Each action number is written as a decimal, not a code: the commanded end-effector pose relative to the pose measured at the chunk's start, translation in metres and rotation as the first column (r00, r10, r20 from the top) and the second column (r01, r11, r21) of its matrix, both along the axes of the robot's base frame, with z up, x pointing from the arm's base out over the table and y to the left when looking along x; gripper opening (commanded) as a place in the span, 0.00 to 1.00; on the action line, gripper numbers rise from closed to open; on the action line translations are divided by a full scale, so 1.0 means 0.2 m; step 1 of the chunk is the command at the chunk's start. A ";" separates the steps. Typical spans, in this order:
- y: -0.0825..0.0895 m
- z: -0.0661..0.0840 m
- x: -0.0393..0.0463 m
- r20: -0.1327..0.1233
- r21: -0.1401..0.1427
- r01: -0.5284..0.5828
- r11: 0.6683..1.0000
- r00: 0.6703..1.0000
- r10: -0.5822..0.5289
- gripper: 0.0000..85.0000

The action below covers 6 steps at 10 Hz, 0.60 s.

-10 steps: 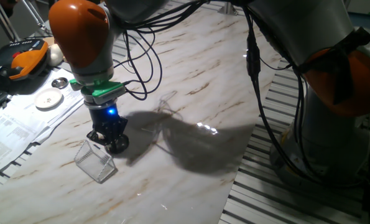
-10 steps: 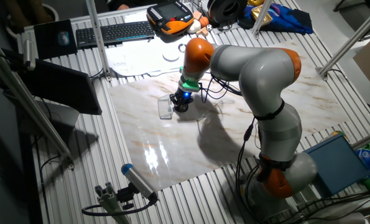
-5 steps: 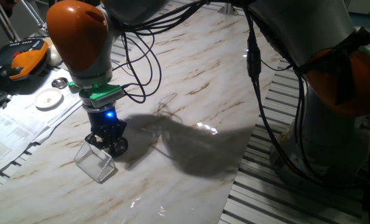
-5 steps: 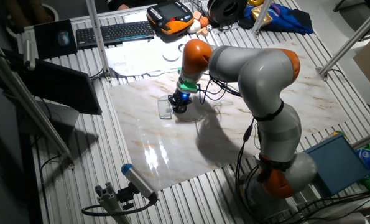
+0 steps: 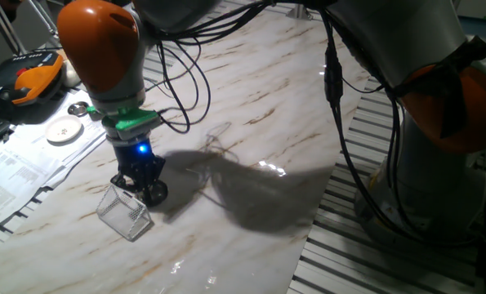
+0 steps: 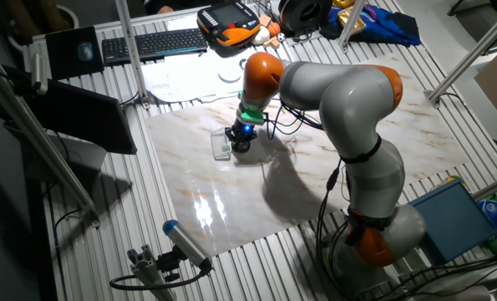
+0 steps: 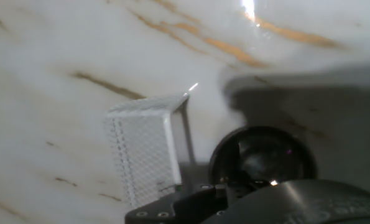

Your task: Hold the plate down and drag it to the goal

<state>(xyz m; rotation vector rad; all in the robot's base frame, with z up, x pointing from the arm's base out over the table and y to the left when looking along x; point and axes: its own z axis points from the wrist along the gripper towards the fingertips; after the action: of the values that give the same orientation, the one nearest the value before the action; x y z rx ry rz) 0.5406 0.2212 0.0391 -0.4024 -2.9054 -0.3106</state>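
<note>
The plate [image 5: 155,193] is a small dark shiny dish on the marble table [image 5: 251,98], right beside the goal. My gripper [image 5: 143,187] stands upright on it, fingers together, pressing down on its top. The goal [image 5: 124,213] is a small transparent wire-edged box just to the left and front of the plate. In the hand view the plate [image 7: 263,156] lies under my fingertips, its rim close to the goal [image 7: 146,150]. From the other fixed view my gripper [image 6: 240,143] stands just right of the goal [image 6: 223,147], and the plate is hidden under the hand.
A white round disc [image 5: 64,130] and a small flat silver dish [image 5: 78,108] lie at the table's left edge on papers. An orange pendant [image 5: 28,78] sits behind them. Black cables [image 5: 185,73] hang off the arm. A keyboard [image 6: 152,43] lies beyond the table.
My gripper has hardly moved, with the plate under it. The goal box has not moved.
</note>
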 end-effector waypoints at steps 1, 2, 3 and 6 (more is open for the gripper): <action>-0.05 0.01 0.012 -0.006 -0.005 -0.015 1.000 1.000 0.015 0.00; -0.12 0.02 0.025 -0.008 -0.012 -0.026 1.000 1.000 0.026 0.00; -0.19 0.02 0.033 -0.001 -0.018 -0.046 0.999 0.999 0.046 0.00; -0.32 0.02 0.023 -0.007 -0.046 -0.103 0.994 0.995 0.103 0.00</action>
<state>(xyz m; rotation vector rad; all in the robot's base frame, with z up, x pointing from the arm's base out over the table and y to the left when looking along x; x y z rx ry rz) 0.5449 0.1609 0.0439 -0.2601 -2.9212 -0.2222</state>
